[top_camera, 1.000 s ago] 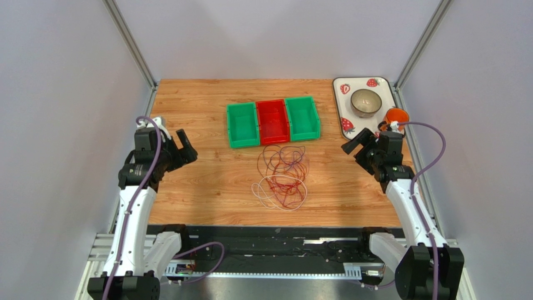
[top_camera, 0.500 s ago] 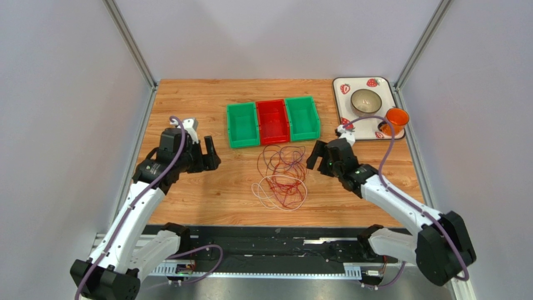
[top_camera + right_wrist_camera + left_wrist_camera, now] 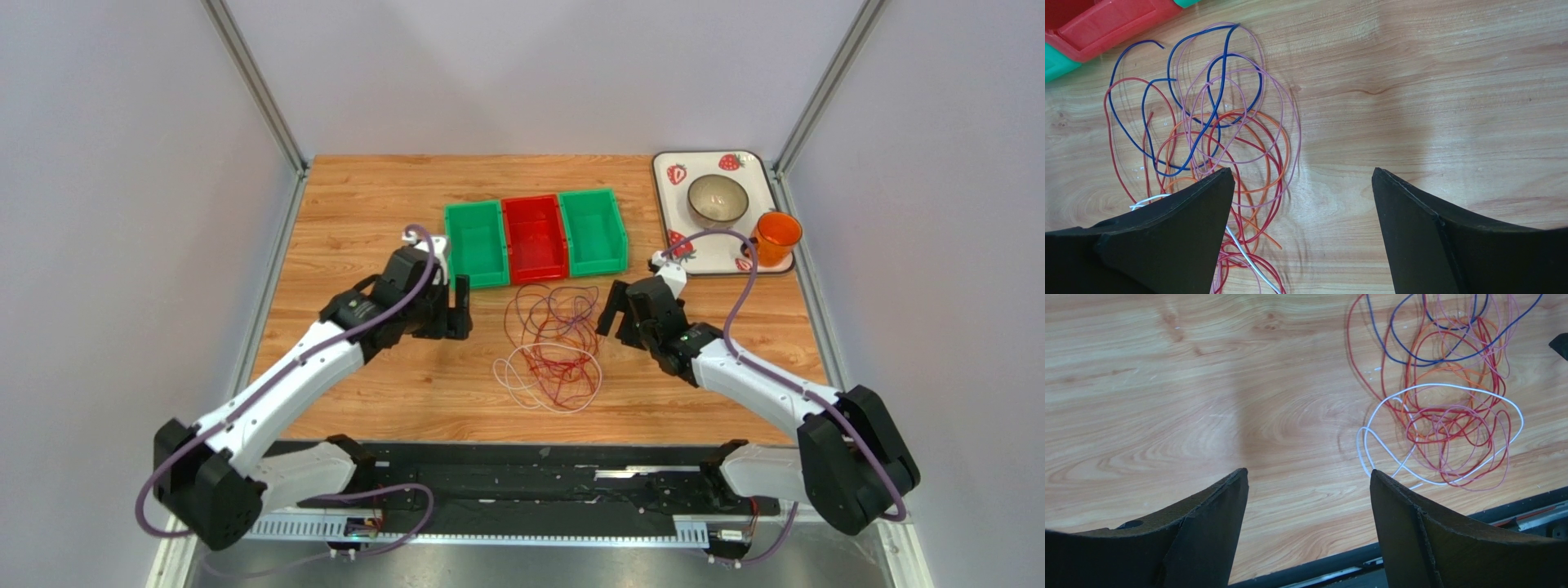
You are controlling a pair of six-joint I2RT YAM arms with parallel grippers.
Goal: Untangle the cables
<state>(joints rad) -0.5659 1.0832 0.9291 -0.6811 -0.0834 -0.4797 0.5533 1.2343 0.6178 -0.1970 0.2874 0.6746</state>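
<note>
1. Looking down from the top camera, the cables point(image 3: 552, 347) lie in one loose tangle on the wooden table point(image 3: 368, 208), just in front of the red bin point(image 3: 536, 237).
2. Only this view shows both arms at once. The left gripper point(image 3: 456, 309) stands near the tangle's left side and the right gripper point(image 3: 622, 319) near its right side.
3. The wrist cameras separate colours that the top view blurs: blue, lilac, orange, red and white strands point(image 3: 1211, 141).
4. The left wrist view shows the left gripper point(image 3: 1309, 478) with its jaws apart over bare wood, and the cables point(image 3: 1444, 404) lie off to one side.
5. The right gripper point(image 3: 1303, 174) is also spread wide and holds nothing. One finger overlaps the tangle's edge, and contact cannot be judged.
6. The tangle's long axis runs from the bin toward the table's near edge. The blue loops are at the far end and the white loop is at the near end.
</note>
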